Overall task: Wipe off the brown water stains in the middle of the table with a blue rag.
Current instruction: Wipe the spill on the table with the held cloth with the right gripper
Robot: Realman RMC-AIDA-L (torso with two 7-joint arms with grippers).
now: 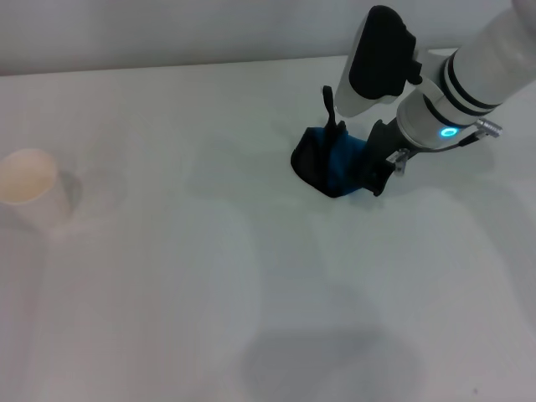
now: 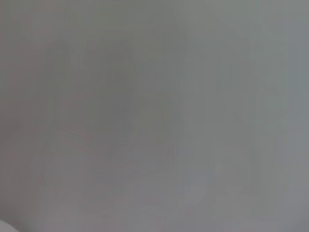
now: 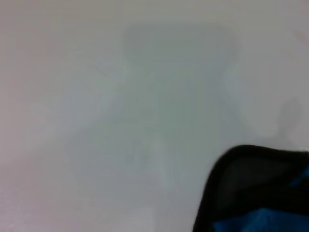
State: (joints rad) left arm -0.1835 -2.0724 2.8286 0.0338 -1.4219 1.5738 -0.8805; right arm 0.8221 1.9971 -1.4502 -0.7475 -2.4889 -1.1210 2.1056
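Note:
The blue rag (image 1: 333, 164) is bunched up, with its black edging on the outside, right of the middle of the white table (image 1: 251, 276). My right gripper (image 1: 353, 155) reaches down from the upper right and is shut on it. A black loop (image 1: 330, 109) stands on the far side of the rag. The rag's lower edge seems to touch the tabletop. In the right wrist view the rag (image 3: 256, 198) fills a corner over bare table (image 3: 120, 121). No brown water stains can be made out in any view. My left gripper is out of view; its wrist view shows only a blurred grey surface.
A white paper cup (image 1: 29, 188) stands at the table's left side. The table's far edge (image 1: 167, 69) runs along the back. A grey shadow (image 1: 335, 364) lies on the near part of the tabletop.

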